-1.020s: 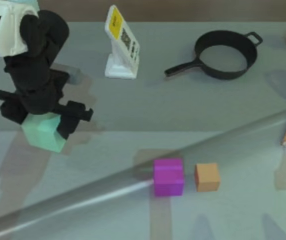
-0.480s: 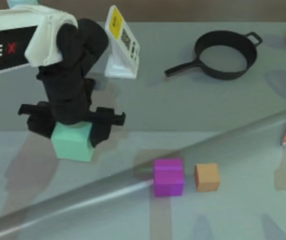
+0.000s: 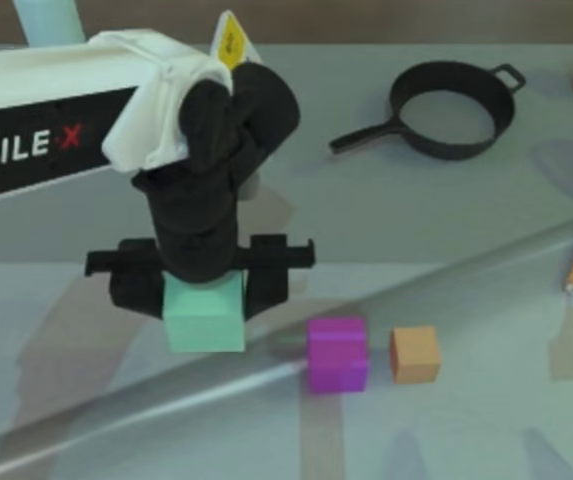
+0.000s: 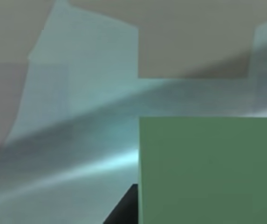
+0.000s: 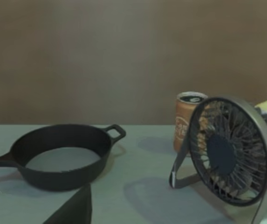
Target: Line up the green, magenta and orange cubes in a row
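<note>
Carrying the green cube [image 3: 204, 313] in from the left of the frame, our left gripper [image 3: 202, 290] has its jaws clamped on the cube's two sides; it now sits lower centre-left, just beside the magenta cube [image 3: 337, 354] with a small gap remaining. The orange cube [image 3: 414, 354] sits just right of magenta, apart. We judge the row nearly formed. Open table [image 3: 446, 240] lies above; frying pan [image 3: 453, 108] well clear. Right gripper unseen.

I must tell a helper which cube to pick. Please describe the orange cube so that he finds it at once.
Start at the black pan near the table's far edge and come toward the near edge. Two cubes sit there apart; the orange cube is the right one, smaller than the magenta cube.
</note>
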`<state>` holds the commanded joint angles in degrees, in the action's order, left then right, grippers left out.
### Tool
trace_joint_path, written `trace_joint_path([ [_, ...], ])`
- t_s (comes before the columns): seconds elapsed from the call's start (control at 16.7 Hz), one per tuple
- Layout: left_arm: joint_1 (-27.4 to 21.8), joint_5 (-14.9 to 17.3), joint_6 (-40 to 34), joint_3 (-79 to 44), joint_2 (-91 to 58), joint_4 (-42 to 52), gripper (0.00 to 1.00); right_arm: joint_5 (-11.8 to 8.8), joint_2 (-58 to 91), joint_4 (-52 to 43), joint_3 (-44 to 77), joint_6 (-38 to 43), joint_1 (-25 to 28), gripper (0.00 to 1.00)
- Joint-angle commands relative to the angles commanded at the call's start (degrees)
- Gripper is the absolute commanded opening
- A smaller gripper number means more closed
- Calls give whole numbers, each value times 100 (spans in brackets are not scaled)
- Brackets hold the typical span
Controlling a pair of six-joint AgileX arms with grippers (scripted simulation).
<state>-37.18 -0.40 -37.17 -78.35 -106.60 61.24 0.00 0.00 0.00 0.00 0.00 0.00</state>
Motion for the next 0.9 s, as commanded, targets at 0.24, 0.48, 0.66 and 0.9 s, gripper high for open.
trace_joint_path([
  [0.24,25,2,14,-20,-26,-7,0,0,0,0,0,0,0,100],
  [0.48,0,19,39,225,-149,-392,0,0,0,0,0,0,0,100],
  [0.66,-2,13,37,605,-354,-989,0,0,0,0,0,0,0,100],
  [0.9,9,3,17,948,-554,-1503,0,0,0,0,0,0,0,100],
])
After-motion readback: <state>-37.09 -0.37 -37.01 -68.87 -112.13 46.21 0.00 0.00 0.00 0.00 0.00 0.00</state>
